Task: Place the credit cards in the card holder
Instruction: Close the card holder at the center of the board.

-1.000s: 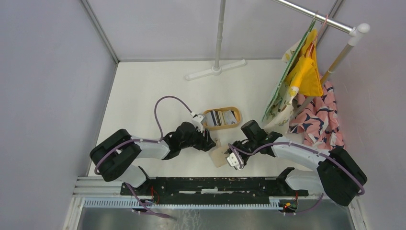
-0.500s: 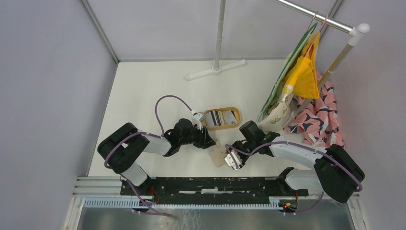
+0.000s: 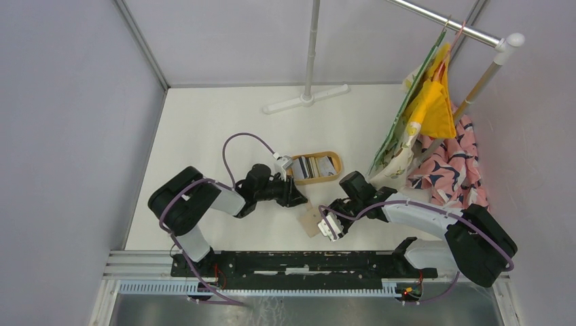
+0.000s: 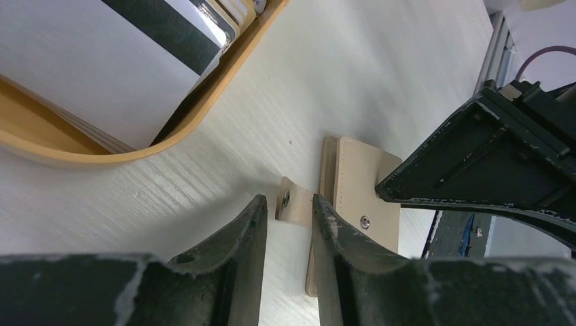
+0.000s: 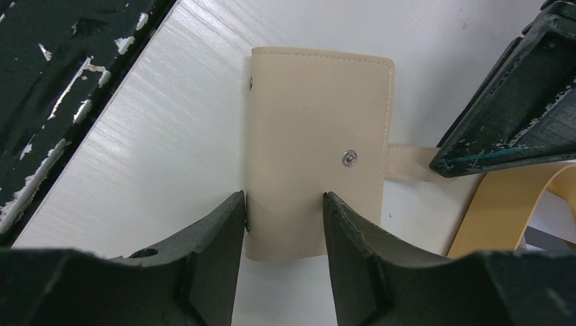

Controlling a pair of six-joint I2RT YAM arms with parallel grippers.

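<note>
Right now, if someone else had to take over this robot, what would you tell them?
Left arm's fingers: narrowed either side of the strap tab of the beige folding wallet; grip unclear.
Right arm's fingers: open, over one end of the wallet, which lies folded.
Striped black, white and grey plastic cards: stacked in the oval wooden tray.
Done: snap undone.
Left: open the wallet, put the cards in.

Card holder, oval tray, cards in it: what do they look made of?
Card holder: beige leather or faux leather, matte, stitched edges, metal snap. Tray: probably wood or bamboo, smooth tan rim, grain not discernible. Cards: likely plastic, glossy white with a dark stripe.
</note>
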